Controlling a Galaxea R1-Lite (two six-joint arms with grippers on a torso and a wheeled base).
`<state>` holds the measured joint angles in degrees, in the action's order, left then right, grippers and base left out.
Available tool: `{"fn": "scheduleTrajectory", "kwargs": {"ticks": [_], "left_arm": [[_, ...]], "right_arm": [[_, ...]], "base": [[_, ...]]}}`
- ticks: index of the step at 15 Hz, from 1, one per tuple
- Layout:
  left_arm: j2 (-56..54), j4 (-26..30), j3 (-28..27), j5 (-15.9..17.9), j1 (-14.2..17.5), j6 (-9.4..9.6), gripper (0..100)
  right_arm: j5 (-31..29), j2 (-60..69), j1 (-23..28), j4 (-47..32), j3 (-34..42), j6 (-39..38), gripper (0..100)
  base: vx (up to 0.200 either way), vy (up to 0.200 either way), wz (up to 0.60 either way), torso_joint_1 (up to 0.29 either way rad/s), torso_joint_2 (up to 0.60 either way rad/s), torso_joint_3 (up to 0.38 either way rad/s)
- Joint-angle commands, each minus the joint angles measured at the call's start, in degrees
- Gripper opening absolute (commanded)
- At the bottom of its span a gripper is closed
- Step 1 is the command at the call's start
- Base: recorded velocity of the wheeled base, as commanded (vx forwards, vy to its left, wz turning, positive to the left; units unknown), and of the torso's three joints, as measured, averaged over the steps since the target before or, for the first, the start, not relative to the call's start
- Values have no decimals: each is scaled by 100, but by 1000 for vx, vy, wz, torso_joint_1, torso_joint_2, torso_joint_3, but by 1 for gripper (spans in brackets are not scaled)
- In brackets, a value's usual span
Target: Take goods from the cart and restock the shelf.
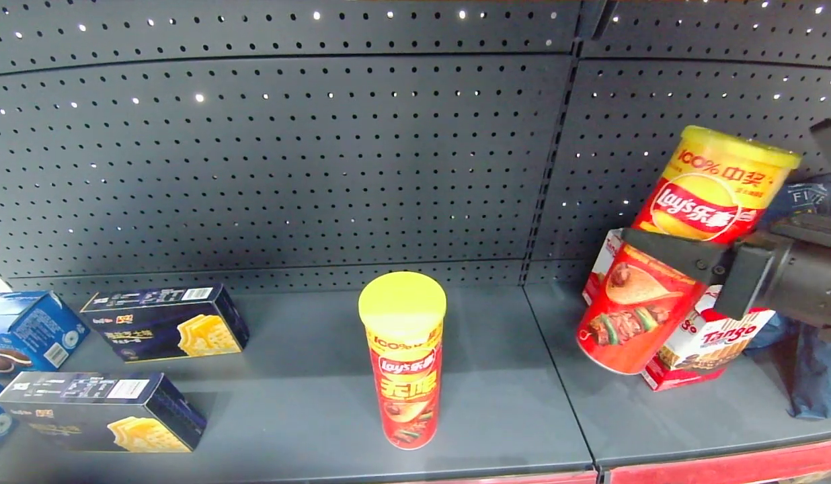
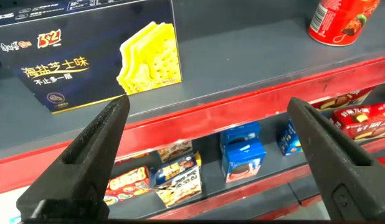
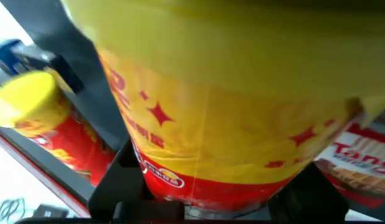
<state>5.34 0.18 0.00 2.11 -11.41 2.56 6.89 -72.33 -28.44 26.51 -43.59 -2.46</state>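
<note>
Soft, even light falls on the shelf point(image 1: 308, 403) from above and in front. The standing can point(image 1: 403, 363), well to the left of the right claw point(image 1: 671, 245), casts only a faint shadow. Bright pinpoints shine through the pegboard point(image 1: 288, 168) behind that claw, and its seams bow toward the head view's edges. Beyond the held can point(image 3: 242, 124), the background burns out white. A pale sheen streaks the red lip point(image 2: 242, 109) between the left claw point(image 2: 208, 106) fingers.

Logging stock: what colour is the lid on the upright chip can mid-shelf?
Plain yellow lid on the red cylindrical chip can; head view.
</note>
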Motion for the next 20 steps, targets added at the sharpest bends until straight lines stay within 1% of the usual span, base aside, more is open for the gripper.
{"fn": "scheduleTrajectory", "kwargs": {"ticks": [1, 2, 3, 4, 5, 8, 12, 14, 16, 17, 18, 20], "left_arm": [[20, -1, 0, 0, 7, -1, 100], [20, -1, 0, 0, -2, -1, 100], [20, -1, 0, 0, -2, -1, 100], [20, -1, 0, 0, -2, -1, 100], [20, -1, 0, 0, -2, -1, 100], [20, -1, 0, 0, -2, -1, 100], [20, -1, 0, 0, -2, -1, 100], [20, -1, 0, 0, -2, -1, 100], [20, -1, 0, 0, -2, -1, 100], [20, -1, 0, 0, 7, -1, 100], [20, -1, 0, 0, -2, -1, 100], [20, -1, 0, 0, -2, -1, 100]], "right_arm": [[-21, -458, -65, -41, -105, 35, 0], [-117, -502, -100, -41, -88, 97, 0], [-865, -642, -162, -76, -53, 369, 0], [-1304, -809, -250, -85, -79, 431, 0], [-1383, -862, -329, -67, -149, 422, 0], [-1322, -871, -355, -67, -105, 361, 0], [-1190, -994, -373, 47, -9, 281, 0], [-1172, -1222, -355, 319, -53, 264, 0], [-1128, -1556, -346, 759, -62, 264, 0], [-1093, -1882, -355, 1251, -105, 281, 0], [-996, -1969, -355, 1383, -132, 325, 0], [-592, -2145, -355, 1462, -290, 396, 0]], "base": [[0, 0, 0, 0, 0, 0], [0, 0, 0, 0, 0, 0], [0, 0, 0, 0, 0, 0], [0, 0, 0, 0, 0, 0], [0, 0, 0, 0, 0, 0], [0, 0, 600, 4, 5, -2], [0, 0, 0, 0, 0, 0], [0, 0, 0, 0, 0, 0], [0, 0, 0, 0, 0, 0], [0, 0, 0, 0, 0, 0], [0, 0, 0, 0, 0, 0], [0, 0, 0, 0, 0, 0]]}}
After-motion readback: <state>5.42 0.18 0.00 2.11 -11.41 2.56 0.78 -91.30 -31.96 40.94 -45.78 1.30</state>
